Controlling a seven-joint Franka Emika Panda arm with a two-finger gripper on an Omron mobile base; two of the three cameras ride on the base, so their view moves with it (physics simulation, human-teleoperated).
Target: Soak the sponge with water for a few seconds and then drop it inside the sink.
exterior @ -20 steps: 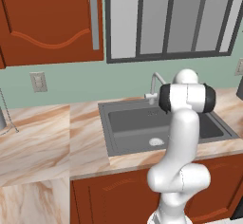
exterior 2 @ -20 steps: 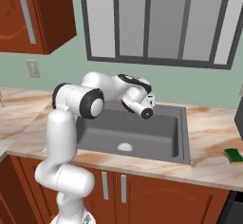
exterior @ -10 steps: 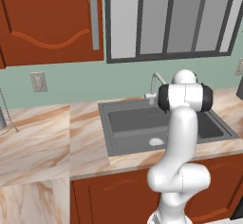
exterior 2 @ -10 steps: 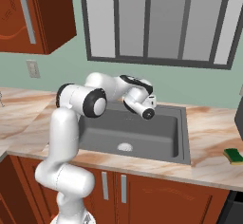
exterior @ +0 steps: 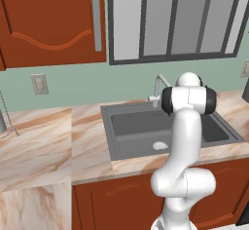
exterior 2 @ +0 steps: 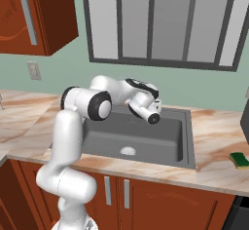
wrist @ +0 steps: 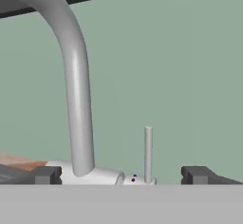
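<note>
Faucet (wrist: 71, 76) base in view, jaws wide apart

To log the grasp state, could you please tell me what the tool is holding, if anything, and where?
Nothing: the tool is open at the grey faucet's upright lever, its tips apart.

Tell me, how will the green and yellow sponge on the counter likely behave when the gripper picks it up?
The sponge is a small, flat block, so it is probably light and unlikely to roll. Its layered look suggests a soft body that may squash between the fingers. Still dry on the counter, it should not be slippery.
</note>
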